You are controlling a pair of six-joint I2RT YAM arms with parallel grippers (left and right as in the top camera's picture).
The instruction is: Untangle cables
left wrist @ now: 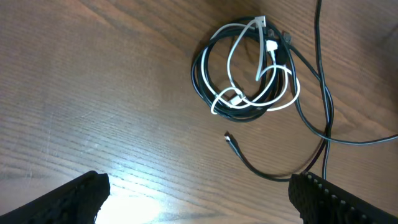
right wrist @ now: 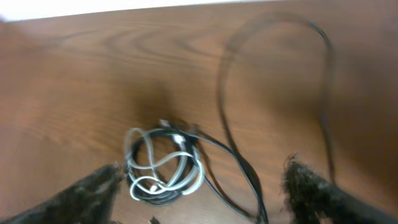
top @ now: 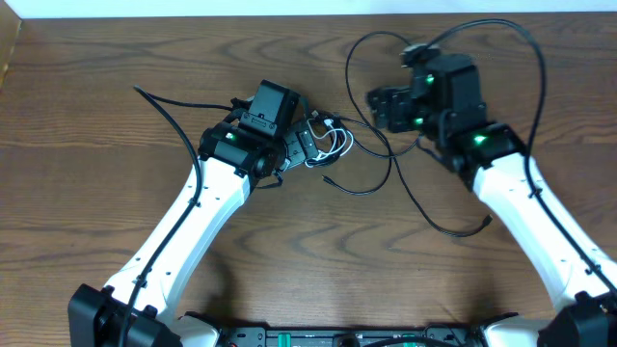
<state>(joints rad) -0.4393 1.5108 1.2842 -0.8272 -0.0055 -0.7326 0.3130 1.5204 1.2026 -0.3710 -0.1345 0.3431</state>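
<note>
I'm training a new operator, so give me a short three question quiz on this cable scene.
1. True or false: the white cable lies apart from the black coil.
2. The left gripper is: A shut on a cable; B open and empty; C out of view.
3. What colour is the loose plug end nearest that gripper?
Key: 1 false, it is wound through the coil; 2 B; 3 black.

Blurry cables [right wrist: 163, 165] in right-wrist view
</note>
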